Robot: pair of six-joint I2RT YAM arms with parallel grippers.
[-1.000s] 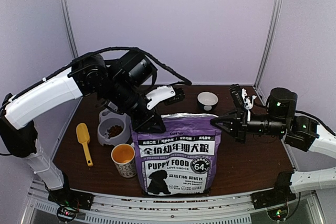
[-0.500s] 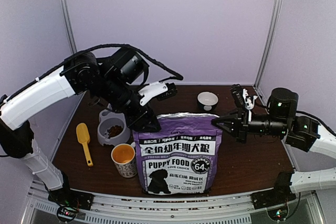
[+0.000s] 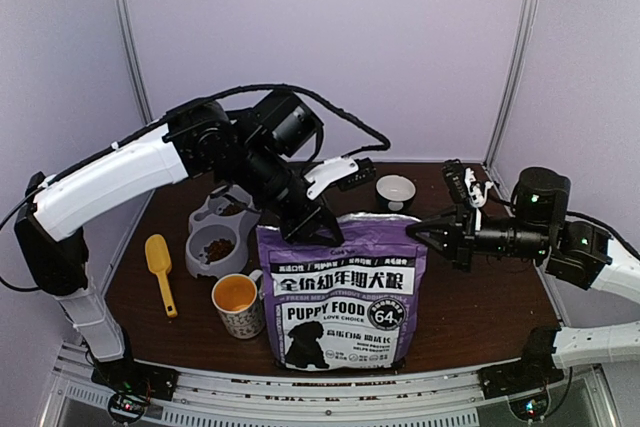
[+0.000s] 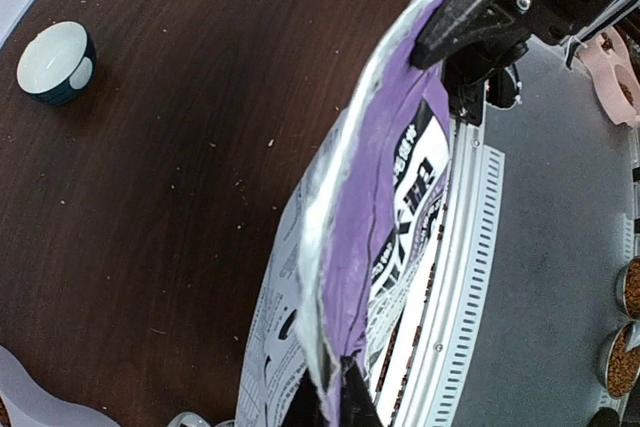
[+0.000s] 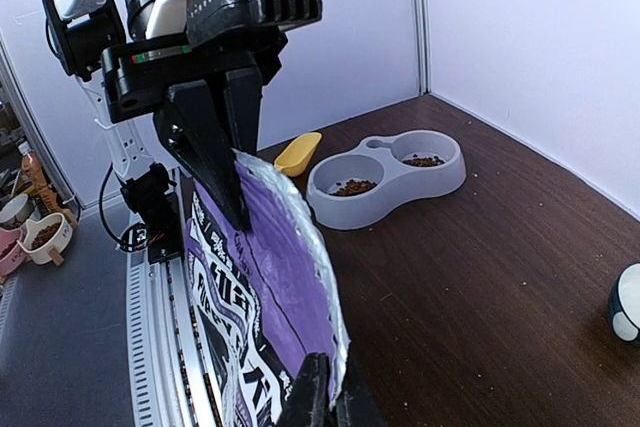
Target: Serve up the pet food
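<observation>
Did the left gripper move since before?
Yes. The left gripper went right, farther from the gray food bowl, which stayed put. It now pinches the top edge of the purple bag.

Bright, even light; fisheye wrist cams.

We count one purple bag [image 3: 342, 292] at near centre and one mug [image 3: 238, 305] just to its left. At the left lie one yellow scoop [image 3: 159, 259] and one grey feeder [image 3: 215, 242] with two wells, both holding kibble [image 5: 352, 187]. One small bowl [image 3: 395, 192] stands at the back, just right of centre. Two arms appear: left arm [image 3: 120, 177], right arm [image 3: 585, 247].
</observation>
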